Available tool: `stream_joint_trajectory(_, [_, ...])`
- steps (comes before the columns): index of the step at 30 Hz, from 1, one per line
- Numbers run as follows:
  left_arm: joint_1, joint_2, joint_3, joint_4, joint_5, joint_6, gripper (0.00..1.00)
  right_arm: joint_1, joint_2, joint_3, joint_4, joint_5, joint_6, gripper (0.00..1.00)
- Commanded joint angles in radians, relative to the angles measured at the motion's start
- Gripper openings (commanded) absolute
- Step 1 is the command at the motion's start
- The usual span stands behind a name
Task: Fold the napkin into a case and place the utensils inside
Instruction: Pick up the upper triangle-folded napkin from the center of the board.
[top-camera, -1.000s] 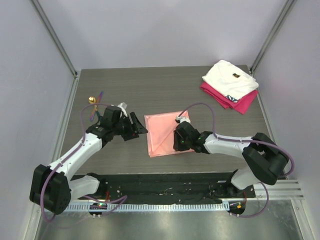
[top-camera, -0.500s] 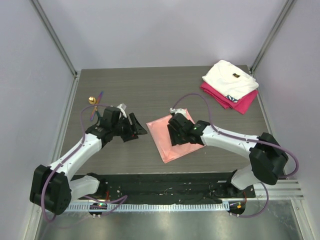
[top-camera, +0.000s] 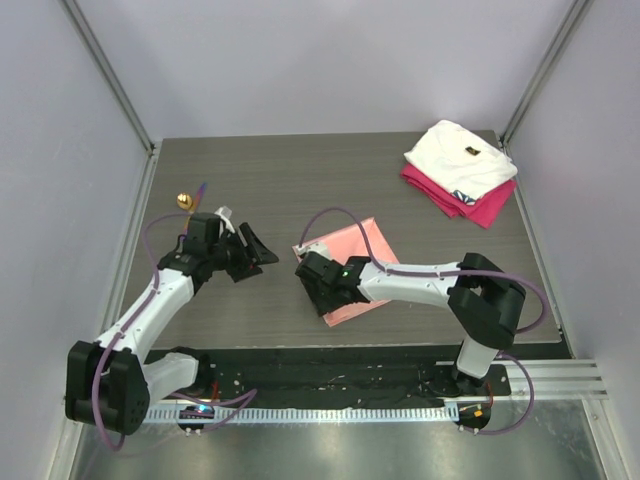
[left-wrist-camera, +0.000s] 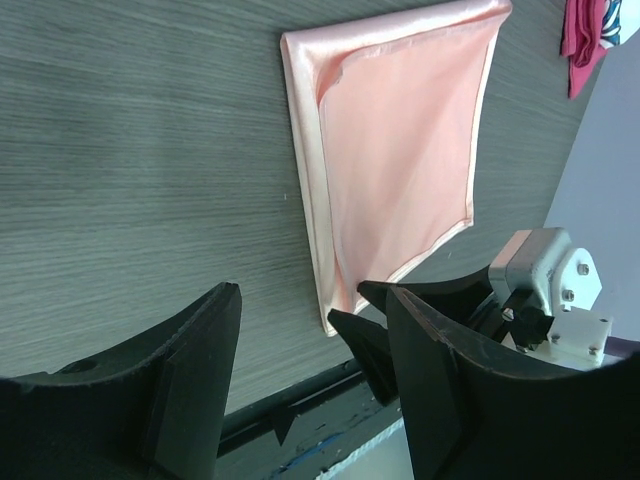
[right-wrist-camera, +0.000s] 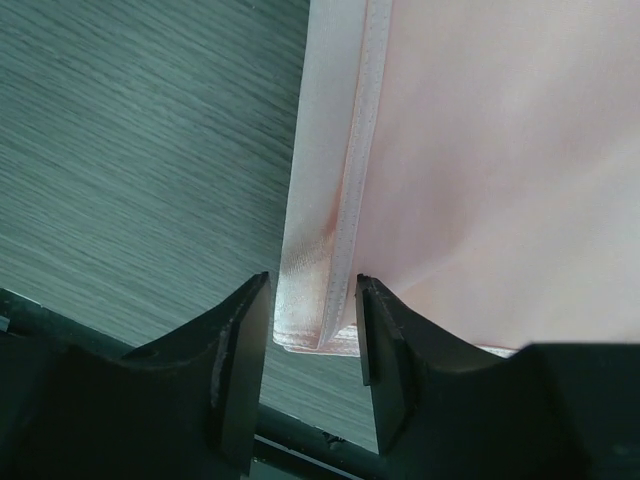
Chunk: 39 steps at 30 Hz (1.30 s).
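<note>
The napkin (right-wrist-camera: 450, 180) has its corner between the right hand (right-wrist-camera: 312, 305) fingers; grasped or released, I cannot tell.

Bright, even light, soft shadows, mild sheen on the napkin (left-wrist-camera: 400, 150), sharp focus.

The right gripper (top-camera: 322, 293) sits at the near corner of the napkin (top-camera: 360, 248); left gripper (top-camera: 252, 250) hovers apart.
</note>
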Motion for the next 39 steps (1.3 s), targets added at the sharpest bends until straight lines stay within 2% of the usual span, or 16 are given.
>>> stream_joint_trajectory(1, [0.004, -0.016, -0.014, 0.005, 0.047, 0.015, 0.64, 0.020, -0.002, 0.032, 0.008, 0.007, 0.017, 0.48])
stream_joint_trajectory(14, [0.006, -0.024, -0.020, -0.002, 0.040, 0.024, 0.64, 0.052, 0.040, 0.010, 0.017, 0.016, 0.022, 0.50])
stream_joint_trajectory(24, [0.014, -0.013, -0.035, 0.012, 0.046, 0.027, 0.64, 0.103, 0.115, -0.011, -0.008, 0.127, 0.036, 0.49])
stream_joint_trajectory(30, [0.018, -0.002, -0.051, 0.027, 0.058, 0.025, 0.64, 0.103, 0.121, -0.053, 0.025, 0.130, 0.050, 0.29])
stream_joint_trajectory(34, [0.018, 0.014, -0.060, 0.044, 0.069, 0.025, 0.65, 0.103, 0.124, -0.034, 0.031, 0.121, 0.037, 0.07])
stream_joint_trajectory(36, [0.018, 0.031, -0.064, 0.065, 0.087, 0.022, 0.66, 0.103, 0.122, -0.011, 0.026, 0.117, 0.034, 0.01])
stream_joint_trajectory(39, [0.017, 0.070, -0.067, 0.091, 0.118, 0.012, 0.66, 0.103, 0.116, 0.022, 0.014, 0.113, 0.031, 0.01])
